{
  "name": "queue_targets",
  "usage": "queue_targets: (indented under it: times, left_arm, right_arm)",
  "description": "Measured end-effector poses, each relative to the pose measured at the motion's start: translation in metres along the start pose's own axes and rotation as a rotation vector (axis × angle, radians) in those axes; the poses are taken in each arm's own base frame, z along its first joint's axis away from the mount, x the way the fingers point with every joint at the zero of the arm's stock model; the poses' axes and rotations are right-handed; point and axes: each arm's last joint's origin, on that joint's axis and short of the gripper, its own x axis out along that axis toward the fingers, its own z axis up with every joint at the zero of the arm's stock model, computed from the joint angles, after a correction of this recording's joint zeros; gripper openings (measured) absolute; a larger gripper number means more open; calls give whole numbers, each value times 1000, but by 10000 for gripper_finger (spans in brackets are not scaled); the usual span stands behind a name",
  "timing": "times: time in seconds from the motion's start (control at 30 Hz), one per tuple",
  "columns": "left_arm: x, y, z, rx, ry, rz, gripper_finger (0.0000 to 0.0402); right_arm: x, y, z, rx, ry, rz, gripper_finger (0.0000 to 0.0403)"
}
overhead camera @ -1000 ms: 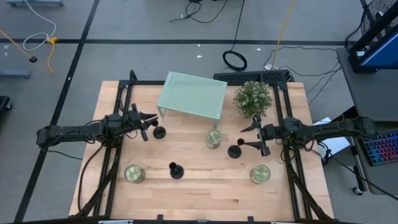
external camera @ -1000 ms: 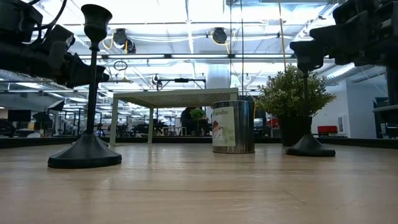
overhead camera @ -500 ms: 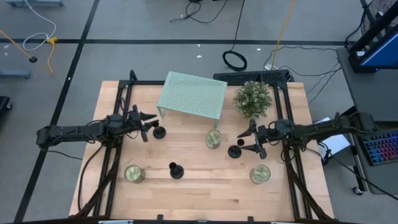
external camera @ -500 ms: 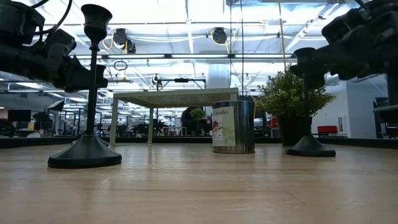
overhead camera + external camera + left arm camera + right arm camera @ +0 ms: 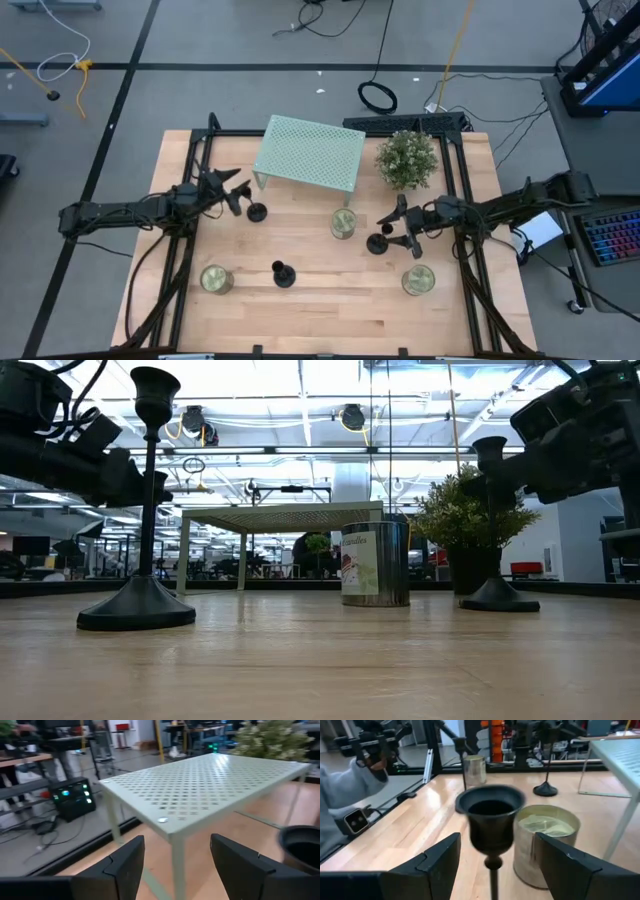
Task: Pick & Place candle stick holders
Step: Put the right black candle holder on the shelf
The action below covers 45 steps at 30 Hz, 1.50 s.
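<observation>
Three black candle stick holders stand upright on their round bases on the wooden table. One (image 5: pixel 256 211) stands just right of my left gripper (image 5: pixel 236 192), which is open; its cup (image 5: pixel 300 845) shows outside the fingers, not between them. My right gripper (image 5: pixel 398 228) is open, and its fingers stand on either side of the cup (image 5: pixel 491 815) of the second holder (image 5: pixel 378 243) without touching it. The third holder (image 5: pixel 284 274) stands alone near the front middle.
A pale green mesh shelf (image 5: pixel 308 150) stands at the far middle, with a potted plant (image 5: pixel 406 158) to its right. Metal tins stand at the middle (image 5: pixel 343 222), the front left (image 5: pixel 216 279) and the front right (image 5: pixel 418 280). A person's sleeve (image 5: pixel 350 785) shows beyond the table.
My left gripper has opened and let go of its holder, which stays upright where it stood. My right gripper, open, has moved toward the table's left, and its fingers have come around the second holder's cup.
</observation>
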Motion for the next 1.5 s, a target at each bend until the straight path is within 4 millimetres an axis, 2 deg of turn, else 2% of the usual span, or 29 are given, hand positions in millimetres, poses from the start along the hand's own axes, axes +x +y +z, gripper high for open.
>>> queue_targets:
  times: [0.23, 0.47, 0.57, 0.77, 0.97, 1.1, 1.2, 1.33, 1.5]
  left_arm:
    - [0, 1, 0, 0, 0, 33, 234]
    - [0, 1, 0, -2, 0, 43, 234]
    - [0, 2, -1, 2, 5, 57, 234]
    - [0, 2, -1, -6, 6, 59, 234]
    - [0, 2, -1, -6, 6, 57, 234]
    - [0, 0, -1, -6, 8, 16, 234]
    - [0, -1, -1, -6, 9, -24, 234]
    - [0, -1, -1, -6, 10, -33, 234]
    - [0, -1, -1, -2, 10, -33, 234]
  right_arm:
    - [7, -2, -10, 34, 43, -4, 157]
    - [10, -4, -4, 58, -48, -48, 25]
    - [16, -4, 2, 60, -59, -50, 24]
    - [41, -4, 46, 12, -158, -33, 23]
    - [59, -9, 110, -80, -212, -131, 23]
    - [60, -19, 167, -137, -385, -358, 29]
    - [58, -34, 193, -230, -426, -512, 27]
    - [63, -68, 204, -249, -400, -689, 23]
    - [70, -121, 190, -214, -341, -846, 24]
